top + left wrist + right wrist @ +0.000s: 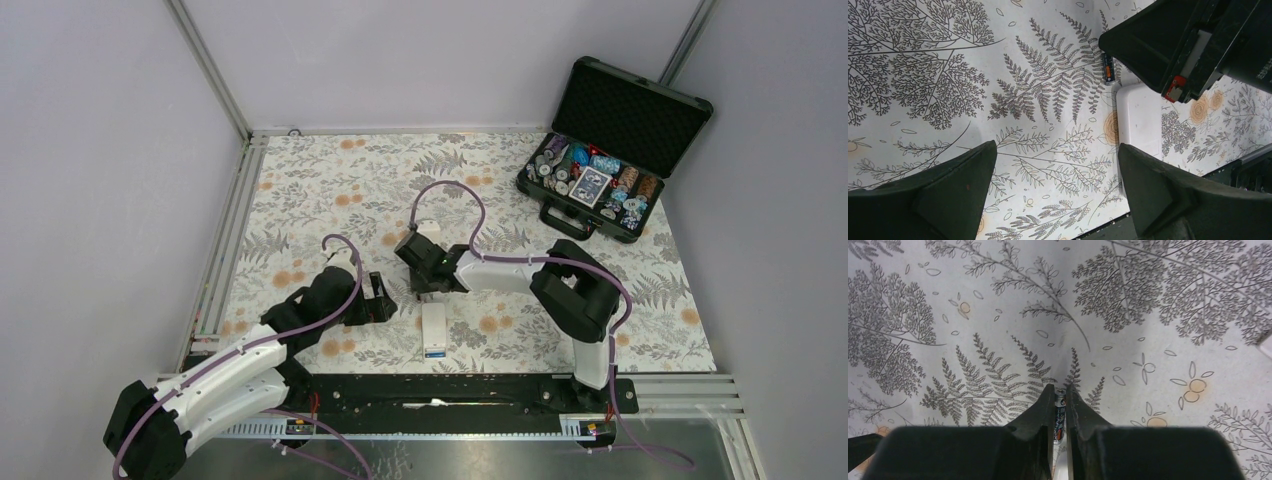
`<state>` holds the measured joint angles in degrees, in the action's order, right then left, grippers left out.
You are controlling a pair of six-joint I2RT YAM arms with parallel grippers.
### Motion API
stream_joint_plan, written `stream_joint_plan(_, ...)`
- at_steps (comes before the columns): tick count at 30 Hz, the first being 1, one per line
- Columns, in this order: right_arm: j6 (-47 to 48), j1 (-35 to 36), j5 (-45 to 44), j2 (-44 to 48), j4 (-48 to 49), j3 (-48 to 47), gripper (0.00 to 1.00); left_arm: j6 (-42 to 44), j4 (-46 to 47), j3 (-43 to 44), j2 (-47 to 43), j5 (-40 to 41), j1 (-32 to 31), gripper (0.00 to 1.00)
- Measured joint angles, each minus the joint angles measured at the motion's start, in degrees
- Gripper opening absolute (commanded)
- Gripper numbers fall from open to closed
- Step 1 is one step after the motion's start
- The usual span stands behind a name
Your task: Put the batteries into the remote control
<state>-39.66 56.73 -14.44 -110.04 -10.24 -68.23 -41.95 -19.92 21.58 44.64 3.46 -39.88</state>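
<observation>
My right gripper clamps a slim battery. My left gripper gapes wide — remote control just beside.

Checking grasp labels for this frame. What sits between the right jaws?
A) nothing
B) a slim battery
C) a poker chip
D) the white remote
B: the right wrist view shows a slim battery lying lengthwise between the jaws of the right gripper, which close on it from both sides.

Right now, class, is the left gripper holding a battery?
No: in the left wrist view the left gripper stands wide open above the patterned cloth, with nothing between its jaws.
</observation>
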Motion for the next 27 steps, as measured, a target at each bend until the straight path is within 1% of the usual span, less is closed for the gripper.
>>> stream_joint_plan(6, 0.1, -3.1, -0.7, 0.8, 0.3, 1.1, 0.05, 0.0, 0.0, 0.0, 0.0, 0.0, 0.2, 0.99)
stream_joint_plan(13, -0.3, -7.8, -3.2, 5.6, -1.1, 6.4, 0.06, 0.0, 0.0, 0.0, 0.0, 0.0, 0.2, 0.99)
stream_joint_plan(21, 0.7, -8.6, -3.8, 11.9, -1.3, 13.0, 0.05, 0.0, 0.2, 0.0, 0.3, -0.4, 0.2, 0.99)
stream_joint_plan(27, 2.4, -8.6, -1.9, 17.9, -1.4, 19.2, 0.06, 0.1, 0.7, 0.0, 2.6, -1.5, 0.2, 0.99)
